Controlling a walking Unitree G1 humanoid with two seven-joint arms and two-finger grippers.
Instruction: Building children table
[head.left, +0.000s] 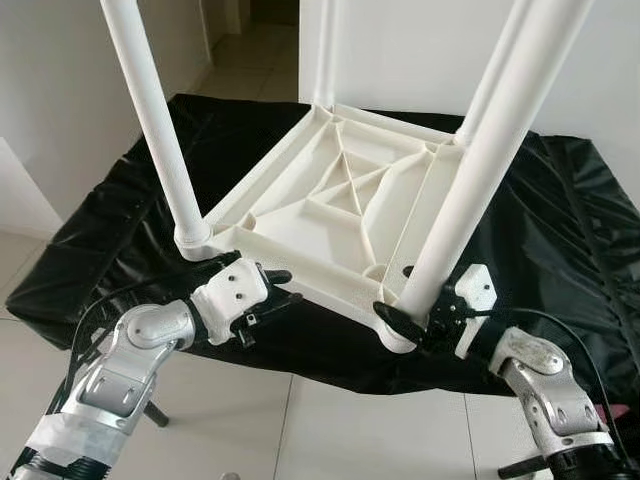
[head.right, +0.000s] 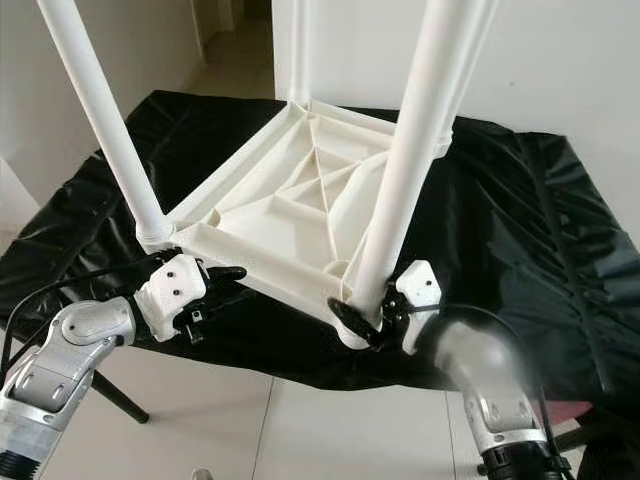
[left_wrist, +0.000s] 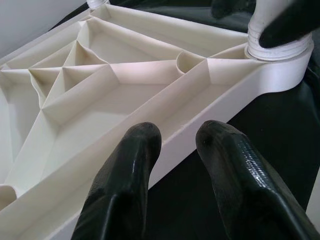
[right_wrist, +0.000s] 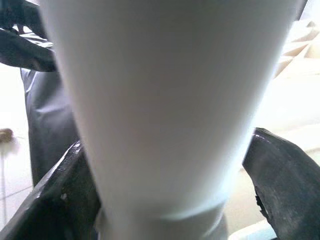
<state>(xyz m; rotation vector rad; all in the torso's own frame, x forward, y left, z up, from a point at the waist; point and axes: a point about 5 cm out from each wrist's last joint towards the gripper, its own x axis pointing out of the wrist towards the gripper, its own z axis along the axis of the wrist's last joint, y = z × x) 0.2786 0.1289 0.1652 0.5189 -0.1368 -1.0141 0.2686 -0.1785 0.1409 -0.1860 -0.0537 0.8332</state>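
Note:
A white plastic children's table (head.left: 340, 200) lies upside down on a black-covered surface (head.left: 560, 230), legs pointing up. My right gripper (head.left: 415, 320) is shut on the near-right leg (head.left: 480, 170) just above its socket; in the right wrist view the leg (right_wrist: 165, 100) sits tight between both fingers (right_wrist: 285, 175). My left gripper (head.left: 275, 285) is open at the table's front rim (left_wrist: 210, 100), close to the near-left leg (head.left: 155, 120). Its two fingertips (left_wrist: 137, 145) hover over the rim a small gap apart, holding nothing.
The black cover hangs over the front edge, above pale floor tiles (head.left: 380, 430). White walls stand at the left and behind, with a hallway (head.left: 250, 50) opening at the back. A dark stand leg (head.left: 155, 412) shows under the surface near my left arm.

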